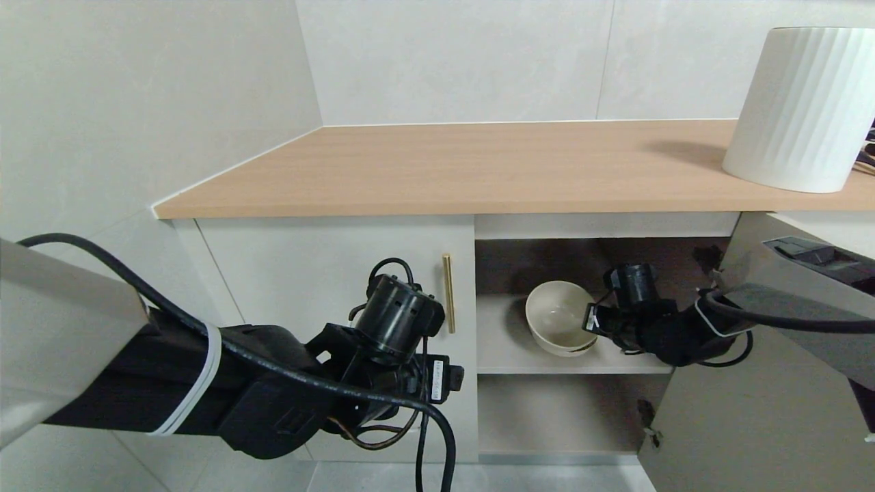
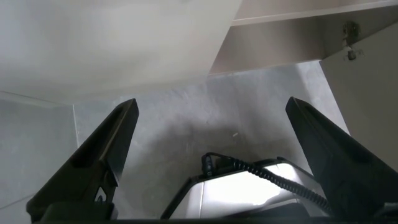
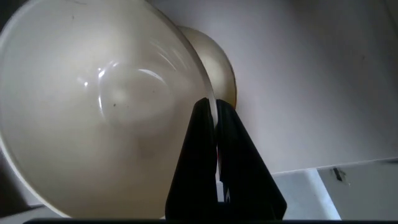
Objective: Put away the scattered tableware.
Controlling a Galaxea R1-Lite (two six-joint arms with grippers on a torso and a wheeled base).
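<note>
While the right gripper (image 1: 592, 322) is closed on the rim of the bowl (image 1: 555, 320), its fingers (image 3: 214, 158) pinch the thin edge from both sides. The left gripper (image 2: 211, 107) is spread wide and holds nothing, low in front of the closed cabinet door (image 1: 328, 273). The bowl is held by its rim in the right gripper inside the open cabinet, tipped on its side with its lower edge at the upper shelf (image 1: 502, 355). It is round, cream-coloured and glossy, and its inside (image 3: 106, 106) is plain.
</note>
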